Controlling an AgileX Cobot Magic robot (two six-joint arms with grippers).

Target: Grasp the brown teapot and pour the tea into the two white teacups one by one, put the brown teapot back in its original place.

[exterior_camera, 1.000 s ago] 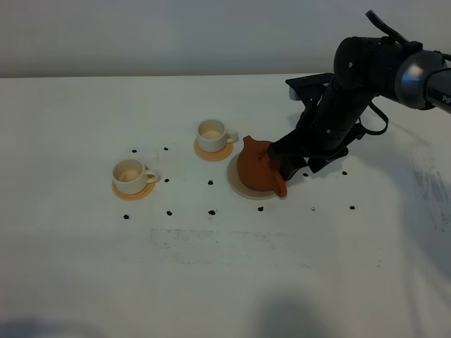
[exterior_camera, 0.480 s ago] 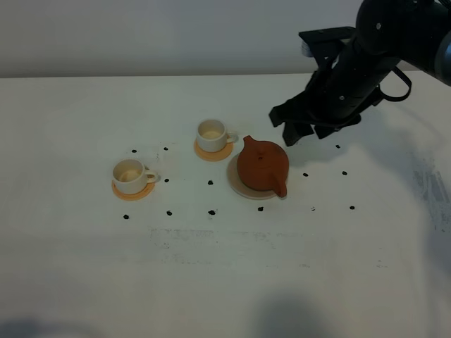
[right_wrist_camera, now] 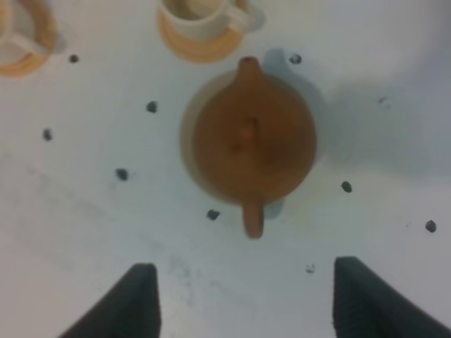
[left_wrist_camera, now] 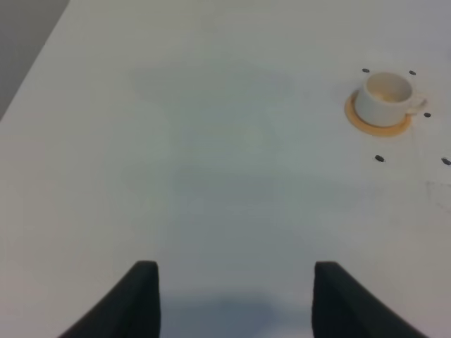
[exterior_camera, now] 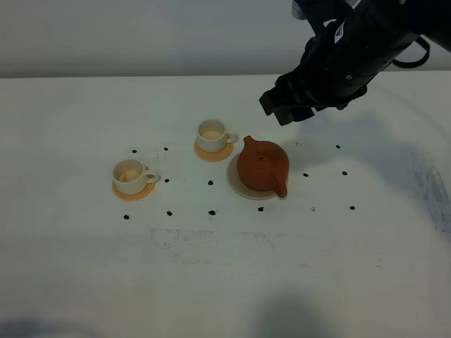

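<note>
Teapot: we see the brown teapot [exterior_camera: 262,167] upright, lid on, sitting on a pale round disc [exterior_camera: 232,176] near the middle of the table [exterior_camera: 225,282]. The disc's rim shows on the teapot's left and near sides.
Teapot's facing: we read the spout as pointing far-left, toward the far cup [exterior_camera: 211,132], and the handle as pointing near-right.
Far cup: it is white, stands upright on an orange coaster [exterior_camera: 213,152], just beside the disc on its far-left, with its handle to the right.
Left cup: the left cup [exterior_camera: 130,174], also white, stands upright on its own orange coaster [exterior_camera: 134,192], well apart from the teapot, to the left and slightly nearer, its handle to the right.
Tea: we cannot tell whether either cup holds any.
Right end effector: the right end effector [exterior_camera: 287,109] hangs in the air to the far right of the teapot, clear of it. Its fingers are spread wide with nothing between them. Its wrist camera looks straight down on the teapot and the disc.
Left end effector: the left end effector [left_wrist_camera: 236,271] shows only in its own wrist view. Its two dark fingers stand apart over bare table and hold nothing. A cup on a coaster lies well beyond it.
Table marks: small dark marks [exterior_camera: 211,182] dot the white surface around the cups and the teapot.
</note>
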